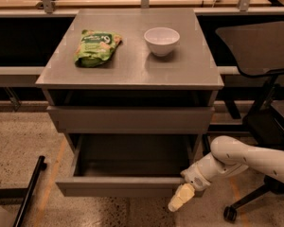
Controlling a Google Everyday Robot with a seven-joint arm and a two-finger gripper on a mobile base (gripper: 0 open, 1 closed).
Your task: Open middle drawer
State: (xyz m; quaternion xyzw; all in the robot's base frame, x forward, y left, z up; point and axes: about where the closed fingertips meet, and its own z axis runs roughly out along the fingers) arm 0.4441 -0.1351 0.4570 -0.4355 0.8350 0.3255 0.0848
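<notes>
Below the front edge of the grey metal counter (pixel 132 67), the plain grey handleless middle drawer (pixel 118 186) stands pulled well out.
My cream-tipped gripper (pixel 181 198) sits at the drawer front's right end, beneath the counter's front right corner. Whether it grips, I cannot tell. I judge the opening nearly complete.

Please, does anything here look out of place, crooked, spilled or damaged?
Nothing stands out. The green bag and white bowl rest on the cabinet top, nothing spilled. The middle drawer is pulled out evenly, with the gripper at its front's right end.
</notes>
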